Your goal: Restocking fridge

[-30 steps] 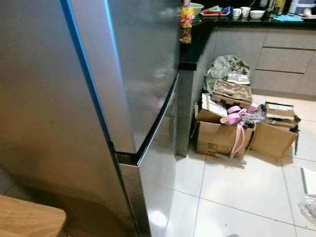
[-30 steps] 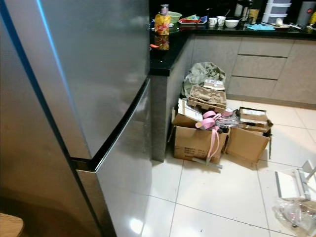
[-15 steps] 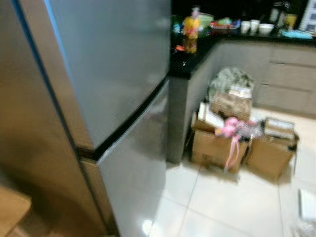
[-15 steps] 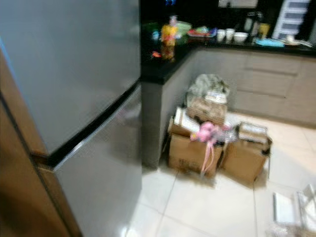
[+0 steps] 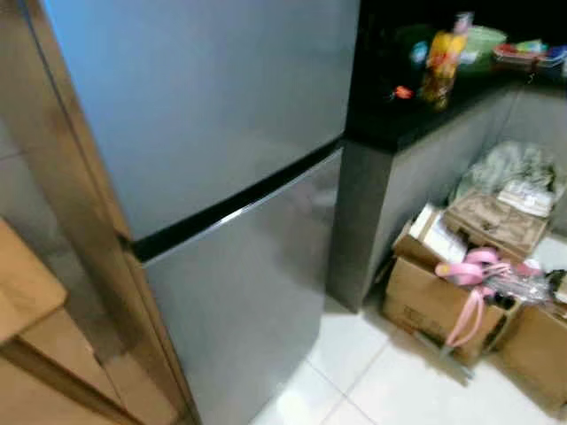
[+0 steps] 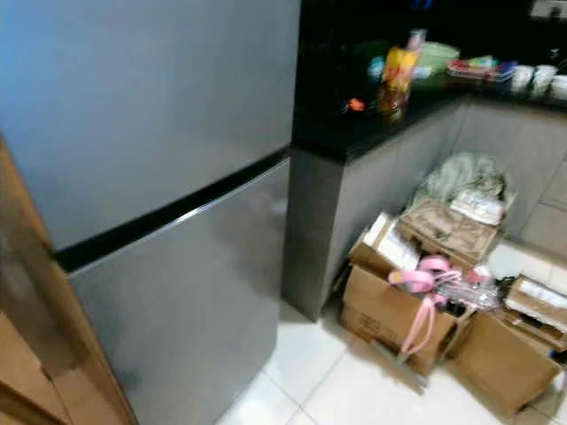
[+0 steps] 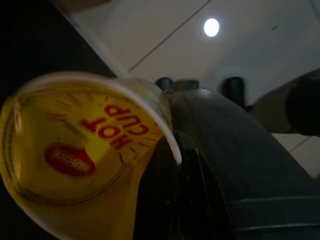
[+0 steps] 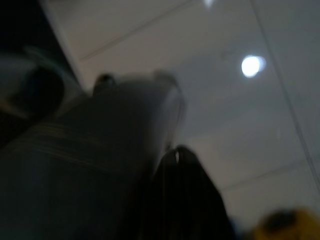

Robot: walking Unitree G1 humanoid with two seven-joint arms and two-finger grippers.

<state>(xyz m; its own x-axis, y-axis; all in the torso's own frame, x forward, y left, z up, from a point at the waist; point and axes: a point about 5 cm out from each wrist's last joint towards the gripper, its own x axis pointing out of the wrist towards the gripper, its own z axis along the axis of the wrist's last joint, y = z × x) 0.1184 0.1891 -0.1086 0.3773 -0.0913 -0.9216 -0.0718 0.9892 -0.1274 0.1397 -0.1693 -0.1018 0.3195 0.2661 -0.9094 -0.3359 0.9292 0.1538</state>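
Against the left gripper's [image 7: 182, 150] fingers, a held yellow cup [image 7: 75, 155] lettered "HOT CUP"; right gripper's state unclear.

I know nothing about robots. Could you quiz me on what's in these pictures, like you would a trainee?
1. True or false: the fridge door stands open.
2. What is printed on the yellow cup in the left wrist view? A) HOT CUP B) ICE TEA C) MILK
3. Fill in: the pink ribbon lies on ___ boxes on the floor beside the counter.

Key: 1 false; 2 A; 3 cardboard.
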